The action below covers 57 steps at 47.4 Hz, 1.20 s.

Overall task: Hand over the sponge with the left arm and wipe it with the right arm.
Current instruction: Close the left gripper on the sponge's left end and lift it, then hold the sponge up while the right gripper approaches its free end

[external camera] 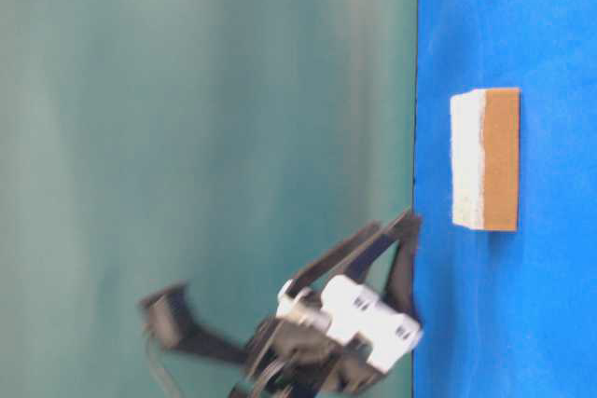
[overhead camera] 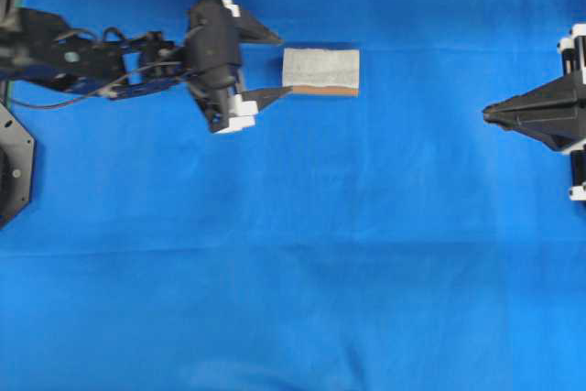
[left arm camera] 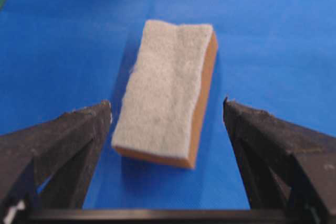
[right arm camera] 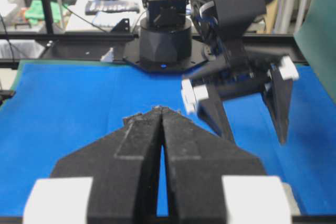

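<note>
The sponge (overhead camera: 320, 70) lies flat on the blue cloth, fuzzy grey-white side up, with its orange-brown layer showing along one edge. The table-level view shows the sponge (external camera: 485, 157) too. My left gripper (overhead camera: 282, 66) is open, its two fingertips flanking the sponge's near end without touching it. In the left wrist view the sponge (left arm camera: 165, 108) sits between the spread fingers of the left gripper (left arm camera: 167, 106), with blue cloth visible on both sides. My right gripper (overhead camera: 485, 113) is shut and empty at the right edge, well clear of the sponge. Its closed tips (right arm camera: 161, 109) point toward the left arm (right arm camera: 236, 77).
Blue cloth (overhead camera: 293, 272) covers the whole table. The left arm's black base (right arm camera: 165, 40) stands at the far end in the right wrist view, with a cluttered bench behind it. A green backdrop (external camera: 187, 90) fills one side of the table-level view.
</note>
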Tool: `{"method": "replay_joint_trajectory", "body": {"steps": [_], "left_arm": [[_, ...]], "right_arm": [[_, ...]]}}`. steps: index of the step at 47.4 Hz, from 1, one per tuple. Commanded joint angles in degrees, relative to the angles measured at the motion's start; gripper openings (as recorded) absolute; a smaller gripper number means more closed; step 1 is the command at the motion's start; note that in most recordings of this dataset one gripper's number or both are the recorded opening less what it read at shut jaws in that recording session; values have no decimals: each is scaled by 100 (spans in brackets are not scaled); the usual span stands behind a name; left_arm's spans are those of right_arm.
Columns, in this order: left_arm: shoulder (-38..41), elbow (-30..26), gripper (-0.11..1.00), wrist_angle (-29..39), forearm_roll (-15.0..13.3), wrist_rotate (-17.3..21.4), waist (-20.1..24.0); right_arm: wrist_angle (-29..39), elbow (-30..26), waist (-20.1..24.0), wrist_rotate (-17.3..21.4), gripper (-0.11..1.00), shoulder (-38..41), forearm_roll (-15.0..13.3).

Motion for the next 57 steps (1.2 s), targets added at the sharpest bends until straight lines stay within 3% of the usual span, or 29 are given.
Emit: {"method": "replay_joint_trajectory", "body": {"steps": [1, 19, 31, 34, 44, 57], "left_arm": [[202, -281, 94, 0, 0, 9, 70], [1274, -844, 94, 18, 0, 114, 229], [1292, -888, 94, 360, -9, 114, 316], [1239, -896, 88, 598, -9, 114, 316], [1028, -861, 41, 896, -9, 79, 316], [483, -914, 38, 1529, -18, -396, 264]], "right_arm": [[-18, -141, 0, 9, 0, 53, 18], [-26, -132, -9, 9, 0, 88, 18], [-18, -132, -9, 9, 0, 97, 18], [-26, -132, -9, 0, 0, 97, 18], [-26, -123, -35, 0, 0, 132, 18], [-26, -114, -149, 0, 0, 246, 18]]}}
